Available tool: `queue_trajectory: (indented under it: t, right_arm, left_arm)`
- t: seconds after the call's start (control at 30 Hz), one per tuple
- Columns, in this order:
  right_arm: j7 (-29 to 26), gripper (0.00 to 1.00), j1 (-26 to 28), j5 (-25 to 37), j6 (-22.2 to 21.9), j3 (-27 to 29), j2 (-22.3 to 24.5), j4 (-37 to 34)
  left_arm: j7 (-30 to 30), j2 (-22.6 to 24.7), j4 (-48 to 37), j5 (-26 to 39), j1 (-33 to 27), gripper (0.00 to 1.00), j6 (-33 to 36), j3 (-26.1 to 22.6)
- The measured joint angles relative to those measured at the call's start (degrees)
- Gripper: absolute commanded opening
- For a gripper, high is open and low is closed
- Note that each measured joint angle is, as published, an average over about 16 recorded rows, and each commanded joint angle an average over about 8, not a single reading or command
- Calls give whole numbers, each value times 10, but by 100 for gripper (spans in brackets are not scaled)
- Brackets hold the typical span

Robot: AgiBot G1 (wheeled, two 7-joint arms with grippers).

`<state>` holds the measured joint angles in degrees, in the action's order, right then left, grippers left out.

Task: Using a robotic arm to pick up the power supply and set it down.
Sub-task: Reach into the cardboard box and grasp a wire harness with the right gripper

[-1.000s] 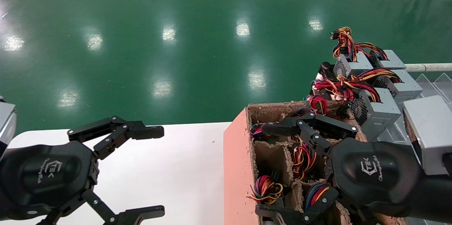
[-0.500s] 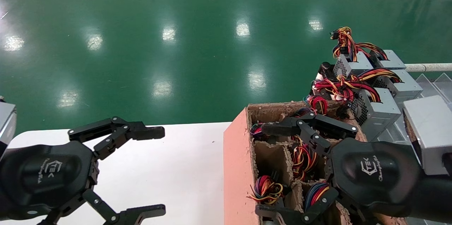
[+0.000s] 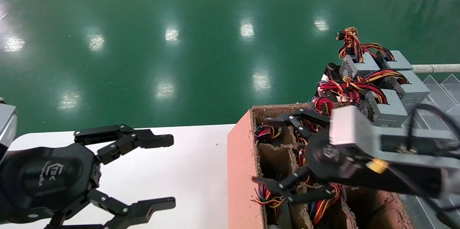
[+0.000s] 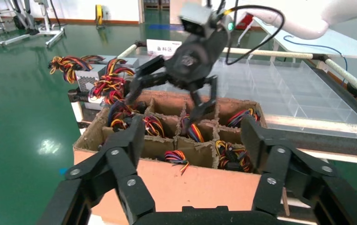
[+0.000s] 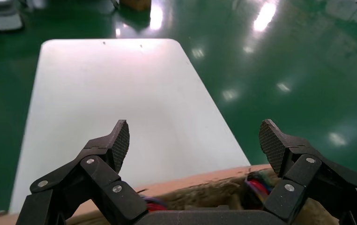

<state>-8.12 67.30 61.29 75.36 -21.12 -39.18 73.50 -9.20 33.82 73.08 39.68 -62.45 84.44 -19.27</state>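
— Where is the right gripper seen?

— It is held over the divided cardboard box, tilted on its side, with its jaws spread wide and nothing gripped. One finger is placed near the box's far rim, the other above the nearer cells. In the right wrist view the two ribbed fingertips are seen well apart, with the box's torn edge just below them and the white table beyond.

— And the power supply?

— Only wire bundles are shown in the cells; the bodies are hidden by the cardboard partitions, so which unit is meant cannot be told. Four grey boxes are stacked in a stepped group past the box's far corner, against a clear tray.

— Is room left at the edges?

— The table surface left of the box is bare up to its rounded far edge, with green floor beyond. The left gripper is held there, jaws closing.
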Motion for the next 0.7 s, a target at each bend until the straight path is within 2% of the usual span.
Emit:
queue_trajectory:
  t: [0.17, 0.2, 0.23, 0.43, 0.47, 0.5, 0.7]
  right_arm:
    - [10, 100, 39, 45, -8, -24, -40, -61]
    - [13, 94, 48, 52, -7, -28, -48, -77]
    - [17, 86, 56, 59, -6, -32, -55, -94]
    - [48, 11, 101, 89, 13, -53, -91, -200]
    - [54, 4, 108, 92, 17, -55, -95, -217]
    - [60, 0, 114, 95, 21, -58, -99, -233]
    - [95, 0, 140, 104, 45, -66, -114, -308]
  left_arm:
    - [0, 0, 0, 0, 0, 0, 0, 0]
    - [0, 0, 0, 0, 0, 0, 0, 0]
    - [0, 0, 0, 0, 0, 0, 0, 0]
    - [0, 0, 0, 0, 0, 0, 0, 0]
    - [0, 0, 0, 0, 0, 0, 0, 0]
    - [0, 0, 0, 0, 0, 0, 0, 0]
    - [0, 0, 0, 0, 0, 0, 0, 0]
